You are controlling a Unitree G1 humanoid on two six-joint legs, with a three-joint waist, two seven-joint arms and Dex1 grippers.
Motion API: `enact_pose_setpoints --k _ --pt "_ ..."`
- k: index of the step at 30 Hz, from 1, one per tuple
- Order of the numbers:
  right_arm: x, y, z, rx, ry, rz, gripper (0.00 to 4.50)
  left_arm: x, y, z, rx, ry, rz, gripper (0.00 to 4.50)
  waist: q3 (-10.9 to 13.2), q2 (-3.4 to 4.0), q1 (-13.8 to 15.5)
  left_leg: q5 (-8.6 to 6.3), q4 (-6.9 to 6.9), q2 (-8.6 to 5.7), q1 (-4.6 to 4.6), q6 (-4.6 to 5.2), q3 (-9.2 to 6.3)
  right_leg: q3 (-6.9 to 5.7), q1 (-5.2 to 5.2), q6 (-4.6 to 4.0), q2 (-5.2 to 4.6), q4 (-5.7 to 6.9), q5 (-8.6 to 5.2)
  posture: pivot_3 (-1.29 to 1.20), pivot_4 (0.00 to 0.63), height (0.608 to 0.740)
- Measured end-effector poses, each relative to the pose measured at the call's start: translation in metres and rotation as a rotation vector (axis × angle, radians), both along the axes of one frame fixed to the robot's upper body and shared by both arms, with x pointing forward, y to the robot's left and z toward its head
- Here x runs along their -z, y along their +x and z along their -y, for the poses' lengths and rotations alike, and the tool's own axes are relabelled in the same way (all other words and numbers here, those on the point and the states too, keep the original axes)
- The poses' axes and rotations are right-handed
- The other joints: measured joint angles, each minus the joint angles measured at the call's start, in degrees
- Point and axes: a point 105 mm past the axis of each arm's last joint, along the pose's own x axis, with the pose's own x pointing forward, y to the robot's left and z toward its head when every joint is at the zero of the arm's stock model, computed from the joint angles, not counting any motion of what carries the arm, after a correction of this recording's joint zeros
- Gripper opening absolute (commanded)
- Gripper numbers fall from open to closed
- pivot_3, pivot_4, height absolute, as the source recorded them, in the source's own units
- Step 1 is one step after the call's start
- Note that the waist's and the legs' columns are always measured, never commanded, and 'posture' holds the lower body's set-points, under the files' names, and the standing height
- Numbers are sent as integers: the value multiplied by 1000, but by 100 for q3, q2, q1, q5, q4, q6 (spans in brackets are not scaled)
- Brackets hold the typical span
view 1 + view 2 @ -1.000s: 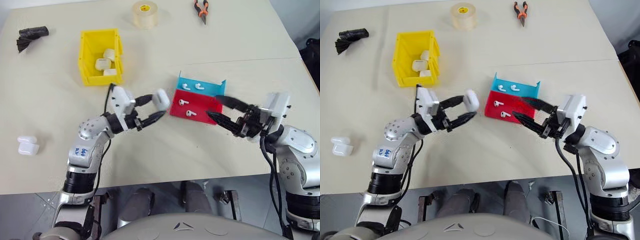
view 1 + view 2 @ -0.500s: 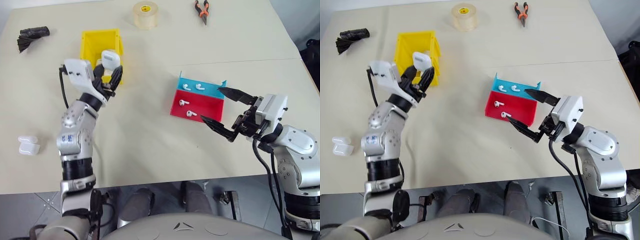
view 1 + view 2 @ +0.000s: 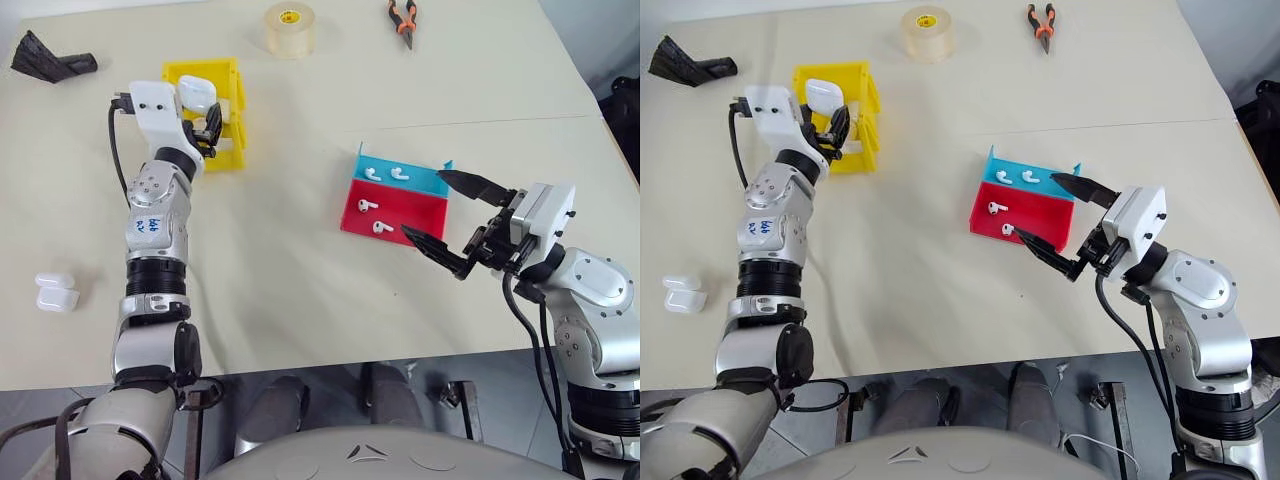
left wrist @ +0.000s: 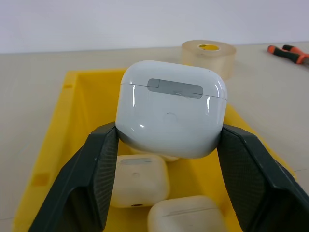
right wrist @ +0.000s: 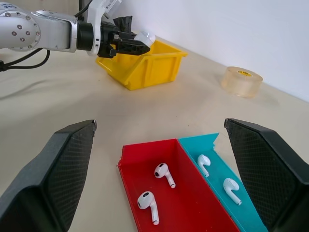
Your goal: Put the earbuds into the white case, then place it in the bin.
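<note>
White case (image 4: pixel 171 108) over yellow bin (image 4: pixel 72 125), left tool (image 4: pixel 166 164)

Right end effector (image 3: pixel 442 217) wide apart.

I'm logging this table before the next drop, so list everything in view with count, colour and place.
bin: one, yellow, far left of the table; white cases lie inside.
white case: one, between the left claw's fingers over the bin.
spare case: one, white, near left edge.
tray: one, red and blue halves, centre right.
earbuds: four, white, two in each half of the tray.
tape roll: one, clear, far edge.
pliers: one, orange handles, far edge.
black object: one, far left corner.
left claw: shut on the white case.
right claw: open, beside the tray.
</note>
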Motion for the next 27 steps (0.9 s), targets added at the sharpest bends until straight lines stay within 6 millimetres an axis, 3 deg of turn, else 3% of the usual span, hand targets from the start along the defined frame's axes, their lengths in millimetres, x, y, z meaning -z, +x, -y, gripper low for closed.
enact_pose_setpoints --k 2,3,8,11,15,21,27 --pt "0 0 0 2 1 0 4500 -3 0 3 26 6 16 4375 0 0 0 0 0 -2 0 0 0 0 0 1 -1 0 0 0 150 740" --pt "0 0 0 2 1 0 4500 -5 -1 4 36 10 22 4459 0 0 2 0 0 -2 0 0 -1 0 0 1 -2 0 0 0 150 740" --pt "0 0 0 -5 -7 1 4500 -15 -16 6 123 51 63 4459 0 0 -27 0 1 -3 5 0 -1 4 -3 2 -4 1 1 0 150 740" --pt "0 0 2 -16 -33 -1 4500 -14 -32 -7 155 131 63 4459 0 0 -77 0 -6 -3 14 0 -2 2 -3 2 -3 -1 1 0 150 740" --pt "3 1 5 -43 -61 -20 4500 -9 -58 -9 343 160 60 4459 0 0 -134 0 -12 -3 15 0 -8 -2 -3 1 -3 -6 1 0 150 740" --pt "10 0 13 -87 -133 -64 4500 23 -112 -18 626 264 -26 4459 0 1 -152 -1 -28 -5 25 1 -9 -3 -3 1 -3 -16 1 0 150 740" --pt "16 -6 14 -140 -163 -97 4500 40 -153 -1 763 369 -54 4459 0 1 -119 -7 -28 -12 25 12 -22 -5 5 -1 -9 -22 3 0 150 740"
